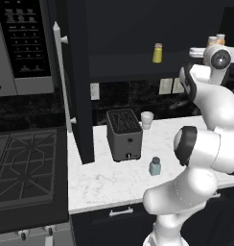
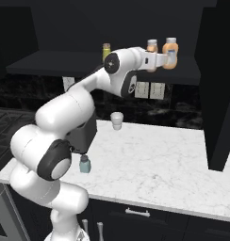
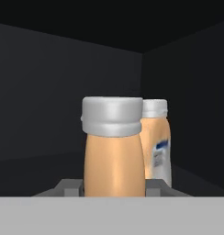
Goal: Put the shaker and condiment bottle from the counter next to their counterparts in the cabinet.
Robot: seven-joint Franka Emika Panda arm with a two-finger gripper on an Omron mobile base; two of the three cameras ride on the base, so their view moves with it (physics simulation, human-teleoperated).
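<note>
Inside the tall black wall cabinet [image 2: 88,63], the gripper [image 2: 171,57] pinches the small orange-tan condiment bottle [image 3: 113,156], the orange whitish-capped counterpart bottle [image 3: 156,142] at its 3 o'clock.

Counter [image 1: 109,185] with toaster [image 1: 123,134], shaker [image 1: 155,166], cup [image 1: 146,119]

At center frame a dark toaster [image 1: 123,134] stands on the white marble worktop [image 1: 104,182], with the small teal shaker [image 1: 155,166] lower right of it. A yellow shaker [image 1: 157,53] sits on the cabinet [image 1: 80,72] shelf, upper center. A stove [image 1: 25,168] fills lower left.
</note>
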